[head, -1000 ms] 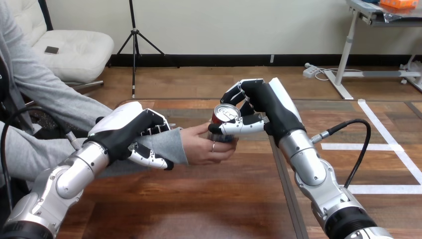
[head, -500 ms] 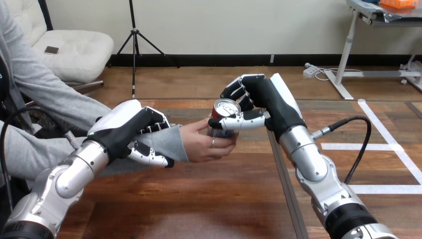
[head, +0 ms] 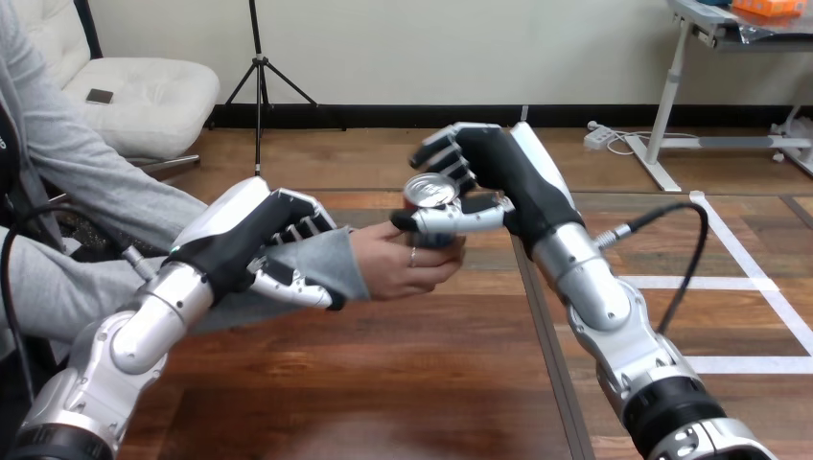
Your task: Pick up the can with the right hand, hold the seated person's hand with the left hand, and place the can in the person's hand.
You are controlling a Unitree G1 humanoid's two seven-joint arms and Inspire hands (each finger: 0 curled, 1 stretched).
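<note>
A red can (head: pixel 429 199) with a silver top stands upright in the person's hand (head: pixel 398 266), above the middle of the wooden table (head: pixel 383 383). My right hand (head: pixel 499 177) is curled round the can, thumb across its near side and fingers behind it. The person's fingers wrap the can's lower part. My left hand (head: pixel 254 244) is shut round the person's wrist over the grey sleeve, fingers on top and thumb beneath.
A seam (head: pixel 542 326) runs down the table right of the middle. White tape lines (head: pixel 757 287) mark the table's right part. A black cable (head: pixel 685 259) loops off my right forearm.
Both my hands, the person's hand and the can have risen a little and my right hand and the can have shifted slightly left. The person's fingers have stayed round the can.
</note>
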